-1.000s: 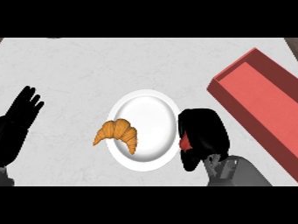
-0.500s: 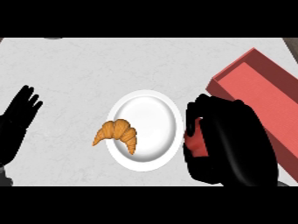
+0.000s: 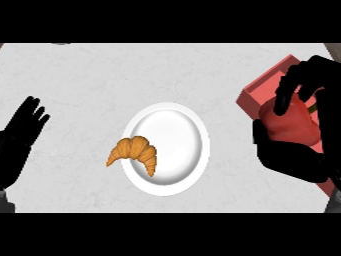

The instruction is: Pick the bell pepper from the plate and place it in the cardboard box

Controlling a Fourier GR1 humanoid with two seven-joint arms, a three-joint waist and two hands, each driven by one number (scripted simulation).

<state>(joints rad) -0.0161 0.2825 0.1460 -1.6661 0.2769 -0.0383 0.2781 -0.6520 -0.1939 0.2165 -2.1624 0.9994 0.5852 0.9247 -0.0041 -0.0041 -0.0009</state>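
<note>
- Head view: the bell pepper [image 3: 289, 122] is red and glossy, with a bit of stem showing at its upper right; the right hand [image 3: 306, 150] curls round it, fingers over its top and thumb at its left, holding it over the far half of the red box [image 3: 258, 90]
- The white plate [image 3: 174, 131] lies mid-counter, a croissant [image 3: 134, 153] overlapping its left rim
- The left hand [image 3: 14, 137] rests open at the left edge, fingers up
- The counter [image 3: 129, 75] is pale grey marble
</note>
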